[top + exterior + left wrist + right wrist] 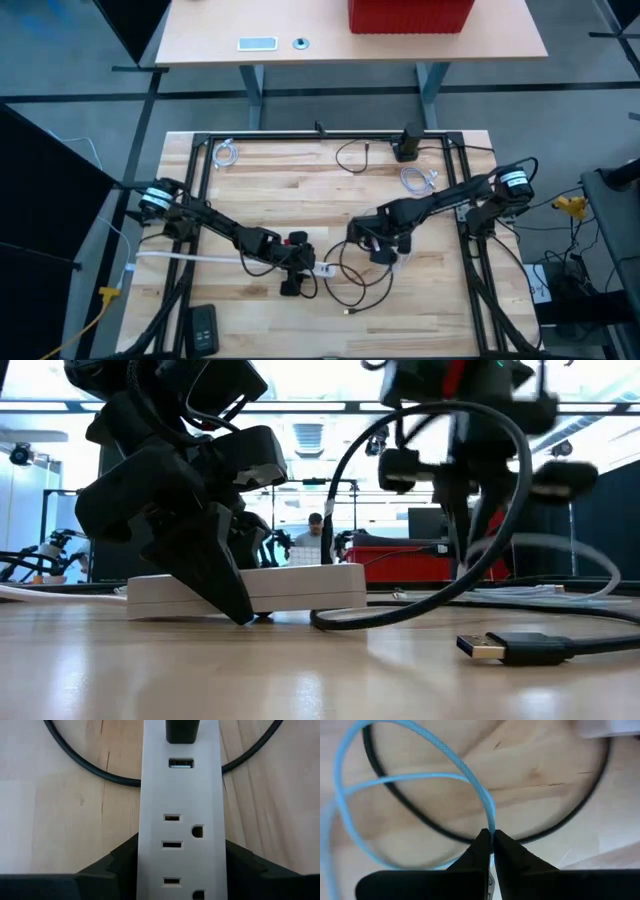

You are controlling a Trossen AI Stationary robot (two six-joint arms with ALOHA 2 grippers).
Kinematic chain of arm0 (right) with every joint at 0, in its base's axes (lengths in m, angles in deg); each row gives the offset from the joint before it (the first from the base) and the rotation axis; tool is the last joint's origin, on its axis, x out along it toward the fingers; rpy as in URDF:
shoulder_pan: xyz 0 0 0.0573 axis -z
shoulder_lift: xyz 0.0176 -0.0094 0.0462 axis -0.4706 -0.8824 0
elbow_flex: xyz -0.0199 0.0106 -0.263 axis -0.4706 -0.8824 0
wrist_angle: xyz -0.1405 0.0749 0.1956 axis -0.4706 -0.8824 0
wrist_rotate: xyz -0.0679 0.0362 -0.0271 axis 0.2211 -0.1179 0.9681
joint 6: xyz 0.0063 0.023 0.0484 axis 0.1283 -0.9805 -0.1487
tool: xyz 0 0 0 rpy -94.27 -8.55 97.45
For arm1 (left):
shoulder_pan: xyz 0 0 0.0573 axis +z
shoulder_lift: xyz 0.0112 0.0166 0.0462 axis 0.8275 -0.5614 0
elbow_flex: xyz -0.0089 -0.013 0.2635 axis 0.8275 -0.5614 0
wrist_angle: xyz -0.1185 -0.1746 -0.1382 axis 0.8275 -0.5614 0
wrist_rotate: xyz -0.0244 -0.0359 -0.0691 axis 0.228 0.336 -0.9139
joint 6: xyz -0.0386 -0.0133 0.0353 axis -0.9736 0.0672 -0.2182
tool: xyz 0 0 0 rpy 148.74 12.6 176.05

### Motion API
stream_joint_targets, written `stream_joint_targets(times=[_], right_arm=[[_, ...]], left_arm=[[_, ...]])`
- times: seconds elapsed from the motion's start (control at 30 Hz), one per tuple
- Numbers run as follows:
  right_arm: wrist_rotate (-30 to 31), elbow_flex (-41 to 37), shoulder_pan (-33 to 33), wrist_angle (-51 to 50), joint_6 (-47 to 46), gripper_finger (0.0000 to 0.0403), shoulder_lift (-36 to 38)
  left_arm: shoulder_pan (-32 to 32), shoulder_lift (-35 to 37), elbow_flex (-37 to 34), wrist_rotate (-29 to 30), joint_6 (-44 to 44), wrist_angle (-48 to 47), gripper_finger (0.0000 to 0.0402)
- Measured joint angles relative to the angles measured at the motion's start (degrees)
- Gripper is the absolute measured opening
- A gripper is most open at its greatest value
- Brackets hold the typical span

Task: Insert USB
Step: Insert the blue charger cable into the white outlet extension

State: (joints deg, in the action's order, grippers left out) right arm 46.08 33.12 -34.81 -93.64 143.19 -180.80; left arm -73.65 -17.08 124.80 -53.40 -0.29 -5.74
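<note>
A white power strip (180, 820) lies flat on the wooden table, between the fingers of my left gripper (291, 258). Its empty USB port (181, 763) faces up, just short of a black plug (182, 730) that sits in the strip. A black cable (345, 285) loops over the table; its free USB plug (480, 648) lies flat near the front edge. My right gripper (491, 845) hangs above the black loop, shut on a light blue cable (415, 777). My left gripper has the power strip's two long sides (141, 855) between its fingers (120, 862). They slant down from the table's left and lie across the strip. The strip rests flat on the table. My right gripper pinches the light blue cable (491, 822) between its two fingertips, pointing steeply down from above. The cable rises from the tips and curves away in slack loops above the table.
Coiled pale cables (228, 153) (418, 180) and a thin black cable (355, 155) lie at the far side by a black post (408, 143). A black handset (203, 328) lies near the front left. A black frame (330, 136) borders the table.
</note>
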Motion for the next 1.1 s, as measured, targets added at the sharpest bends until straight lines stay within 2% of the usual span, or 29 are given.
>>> stream_joint_targets(times=[0.13,0.27,0.57,0.67,0.8,0.93,1.1], right_arm=[[-5.2,4.9,2.2,-5.5,-6.3,0.0000,0.0],[-12.8,8.0,4.5,-4.1,-7.8,0.0000,0.0],[-37.7,7.4,8.7,17.0,-14.3,0.0000,0.0],[-39.4,7.2,8.6,20.0,-14.1,0.0000,0.0],[-42.4,6.9,8.6,25.1,-18.6,0.0000,-1.1],[-47.3,6.9,8.3,28.7,-20.6,0.0000,-4.3],[-50.4,6.8,8.4,32.2,-21.2,0.0000,-8.8]], left_arm=[[0.0,0.0,0.0,0.0,3.4,0.0,0.0193],[-0.3,0.0,0.0,-0.1,8.7,0.3,0.0193],[-0.8,0.0,-0.1,-0.1,16.3,3.1,0.0193],[-0.8,0.0,-0.1,-0.2,16.3,4.3,0.0193],[-0.8,-0.1,-0.1,-0.2,16.2,6.7,0.0193],[-0.6,-0.2,-0.1,-0.2,16.0,8.1,0.0193],[-0.6,-1.8,-0.1,-0.2,15.0,9.2,0.0193]])
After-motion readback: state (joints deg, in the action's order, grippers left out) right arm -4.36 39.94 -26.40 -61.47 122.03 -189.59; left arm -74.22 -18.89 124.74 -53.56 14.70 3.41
